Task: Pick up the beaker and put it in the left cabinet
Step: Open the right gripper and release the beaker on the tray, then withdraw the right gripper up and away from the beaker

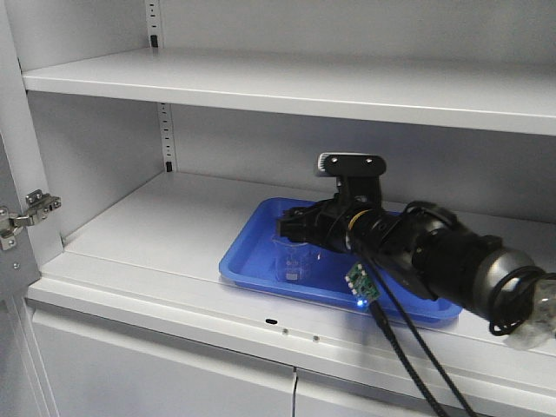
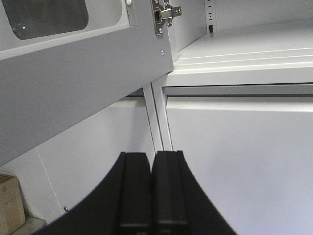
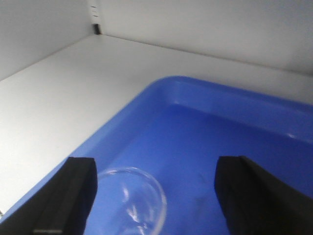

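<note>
Beaker (image 1: pixel 291 259) stands upright in a blue tray (image 1: pixel 252 261), near the tray's front-left corner, on the middle shelf (image 1: pixel 148 234) of the left cabinet (image 1: pixel 95 148). It's clear glass w/ faint white markings on the side.

Right arm (image 1: pixel 434 252) reaches in from the right, low over the tray. Right claw (image 1: pixel 291 228) sits just above the beaker rim. In the right wrist view its two black fingers (image 3: pixel 68 196) are spread wide, one at each lower corner, and the beaker rim (image 3: pixel 134 198) shows between them, closer to the left-hand finger. Glass isn't touching either finger there, so right claw is released, not gripping anything. A small green circuit board w/ a blue light (image 1: pixel 360 287) hangs under the arm, cables trailing down past the shelf edge.

Left claw (image 2: pixel 151 191) is clenched: both black fingers pressed flat together, nothing between them. It's outside the cabinet, pointing at the lower doors (image 2: pixel 234 156); the open cabinet door w/ silver hinge (image 2: pixel 164 14) is above it. A cardboard box (image 2: pixel 10 203) shows at the lower-left corner of that view.
</note>
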Tool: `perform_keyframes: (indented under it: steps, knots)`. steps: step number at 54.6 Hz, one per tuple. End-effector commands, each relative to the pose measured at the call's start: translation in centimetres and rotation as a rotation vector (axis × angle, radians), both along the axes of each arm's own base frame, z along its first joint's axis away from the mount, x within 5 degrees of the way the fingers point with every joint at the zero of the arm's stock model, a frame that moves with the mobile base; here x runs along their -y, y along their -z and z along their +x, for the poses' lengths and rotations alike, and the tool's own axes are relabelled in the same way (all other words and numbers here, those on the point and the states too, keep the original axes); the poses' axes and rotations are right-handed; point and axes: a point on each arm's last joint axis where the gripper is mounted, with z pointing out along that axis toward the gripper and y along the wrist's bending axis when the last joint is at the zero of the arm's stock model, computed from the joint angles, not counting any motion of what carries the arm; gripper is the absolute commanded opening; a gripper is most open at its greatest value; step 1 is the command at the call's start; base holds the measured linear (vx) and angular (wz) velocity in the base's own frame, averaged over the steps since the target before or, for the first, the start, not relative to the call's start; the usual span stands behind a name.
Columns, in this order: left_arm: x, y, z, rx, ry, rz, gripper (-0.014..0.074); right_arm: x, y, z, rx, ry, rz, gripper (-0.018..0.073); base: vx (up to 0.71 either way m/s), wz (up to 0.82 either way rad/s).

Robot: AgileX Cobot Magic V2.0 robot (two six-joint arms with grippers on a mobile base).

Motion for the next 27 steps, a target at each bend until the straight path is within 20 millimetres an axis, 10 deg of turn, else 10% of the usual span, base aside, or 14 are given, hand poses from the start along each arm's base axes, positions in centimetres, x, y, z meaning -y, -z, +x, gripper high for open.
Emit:
perform_keyframes:
  steps: [1,27]
  knots:
    - [0.0,-1.4,-0.2,0.109,-0.005,0.007,-0.0006,1.0,-5.3,-1.6,0.107,0.008,0.048,0.0543,0.0,0.0]
    - [0.0,-1.4,-0.2,0.109,-0.005,0.007,-0.0006,2.3,-5.8,-4.9,0.09,0.005,0.037,0.0486,0.0,0.0]
